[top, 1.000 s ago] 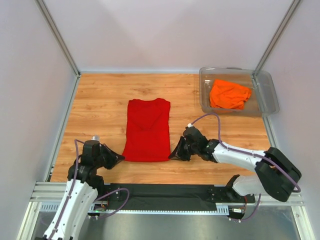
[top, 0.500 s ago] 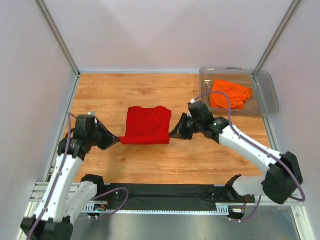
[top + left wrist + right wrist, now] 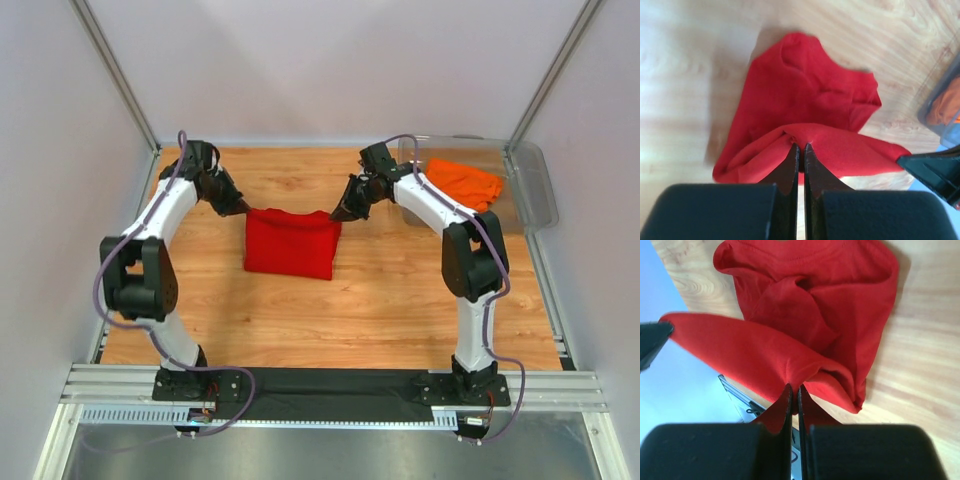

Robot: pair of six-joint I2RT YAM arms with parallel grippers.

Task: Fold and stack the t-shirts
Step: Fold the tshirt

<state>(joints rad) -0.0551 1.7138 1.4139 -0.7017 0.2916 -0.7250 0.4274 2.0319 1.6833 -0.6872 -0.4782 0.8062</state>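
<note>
So L gripper [image 3: 243, 209] & R gripper [image 3: 336, 215] each clamped on red t-shirt [image 3: 290, 245] edge, cloth hanging btwn.

On my overhead feed I see a wood-grain table [image 3: 400, 300] enclosed by white walls [image 3: 330, 70], with slanting aluminium posts [image 3: 115, 75] at the far corners. A clear plastic bin [image 3: 537, 190] sits at the table's far right corner. A black strip [image 3: 340, 385] and a slotted metal rail [image 3: 100, 385] run along the near edge.

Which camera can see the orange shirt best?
The top camera: the orange shirt lies plainly visible in the clear bin. The left wrist camera catches only an orange sliver at its right edge; the right wrist camera misses it.
</note>
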